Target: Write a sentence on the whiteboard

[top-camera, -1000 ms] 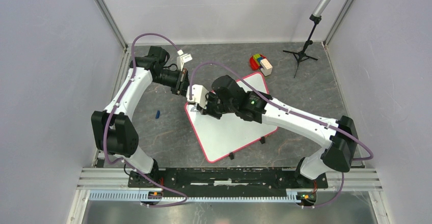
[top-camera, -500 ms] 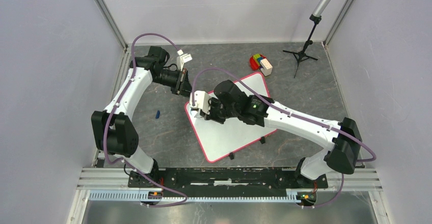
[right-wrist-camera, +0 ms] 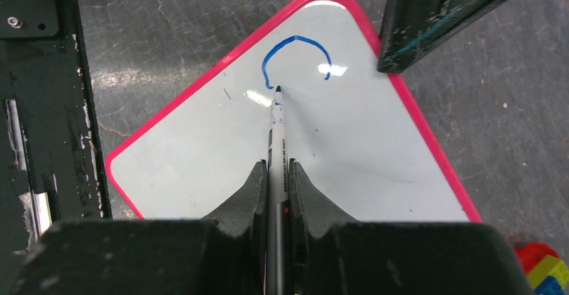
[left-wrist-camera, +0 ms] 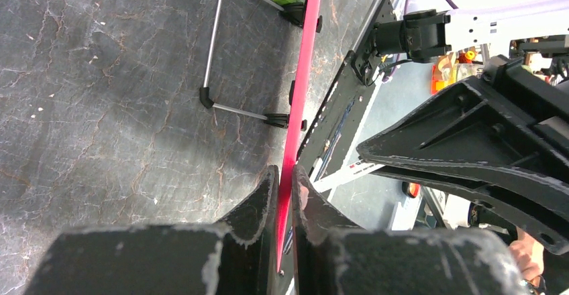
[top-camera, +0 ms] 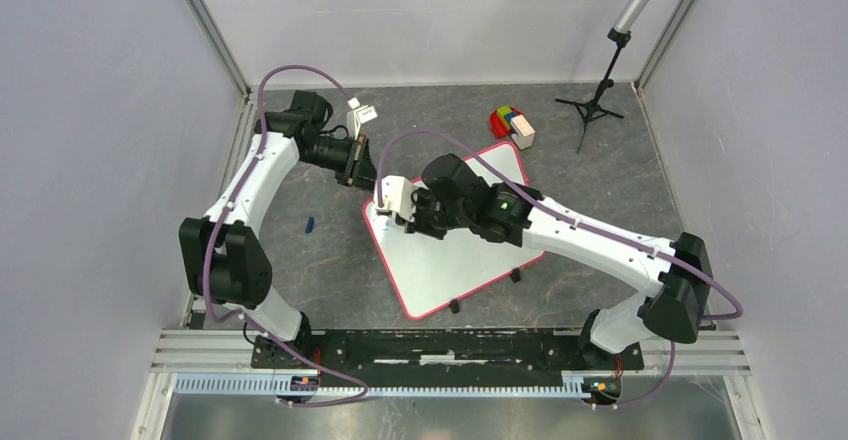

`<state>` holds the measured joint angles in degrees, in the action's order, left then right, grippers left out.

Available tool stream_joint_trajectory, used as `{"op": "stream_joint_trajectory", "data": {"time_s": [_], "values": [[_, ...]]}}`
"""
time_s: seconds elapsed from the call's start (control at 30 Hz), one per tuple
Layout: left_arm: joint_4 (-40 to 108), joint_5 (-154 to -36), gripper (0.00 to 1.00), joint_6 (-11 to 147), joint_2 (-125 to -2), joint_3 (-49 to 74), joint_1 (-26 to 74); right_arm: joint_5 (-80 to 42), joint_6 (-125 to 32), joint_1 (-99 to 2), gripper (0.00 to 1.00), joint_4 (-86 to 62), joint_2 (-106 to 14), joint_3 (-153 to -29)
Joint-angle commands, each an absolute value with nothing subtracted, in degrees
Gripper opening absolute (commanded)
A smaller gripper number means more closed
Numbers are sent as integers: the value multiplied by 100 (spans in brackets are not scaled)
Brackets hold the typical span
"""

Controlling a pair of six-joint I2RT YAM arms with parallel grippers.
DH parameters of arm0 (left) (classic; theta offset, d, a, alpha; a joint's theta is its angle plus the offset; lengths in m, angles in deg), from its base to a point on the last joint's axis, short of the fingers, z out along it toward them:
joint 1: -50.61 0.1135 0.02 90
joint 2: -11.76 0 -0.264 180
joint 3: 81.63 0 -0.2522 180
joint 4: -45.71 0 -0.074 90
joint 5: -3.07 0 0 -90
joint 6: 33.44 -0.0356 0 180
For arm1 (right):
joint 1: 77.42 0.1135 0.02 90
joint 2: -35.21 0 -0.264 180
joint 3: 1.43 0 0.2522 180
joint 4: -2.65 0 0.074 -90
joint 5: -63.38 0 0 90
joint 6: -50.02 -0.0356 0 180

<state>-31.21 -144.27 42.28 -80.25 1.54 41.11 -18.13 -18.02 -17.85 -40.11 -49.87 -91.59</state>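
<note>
The whiteboard (top-camera: 455, 255) lies tilted on the dark table, white with a pink-red rim (left-wrist-camera: 303, 74). My left gripper (left-wrist-camera: 285, 176) is shut on that rim at the board's far left corner (top-camera: 372, 182). My right gripper (right-wrist-camera: 276, 169) is shut on a grey marker (right-wrist-camera: 276, 137), which points down at the board (right-wrist-camera: 201, 141). The marker's tip (right-wrist-camera: 277, 89) touches the lower end of a blue curved stroke (right-wrist-camera: 295, 40). That stroke is all of the sentence that shows. In the top view the right gripper (top-camera: 400, 218) hovers over the board's left corner.
Coloured blocks (top-camera: 510, 122) lie past the board's far corner, and a black tripod (top-camera: 592, 105) stands at the back right. A small blue piece (top-camera: 310, 225) lies on the table left of the board. Black clips (top-camera: 455, 306) stick out from the board's near edge.
My right gripper has shifted slightly over the board's left corner with the marker in it. The left arm and the whiteboard have not moved.
</note>
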Motion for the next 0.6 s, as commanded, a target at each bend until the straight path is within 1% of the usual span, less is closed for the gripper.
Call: {"op": "stream_joint_trajectory", "data": {"time_s": [0.0,0.57], "values": [[-3134,-14671,2,4008,-7868,164,4107,-2006,-1717,-1850,0,-3980,-4802,-9591],[-3133,-14669,2,4010,-7851,169,4111,-2054,-1844,-2152,0,-3755,-4991,-9885]]}}
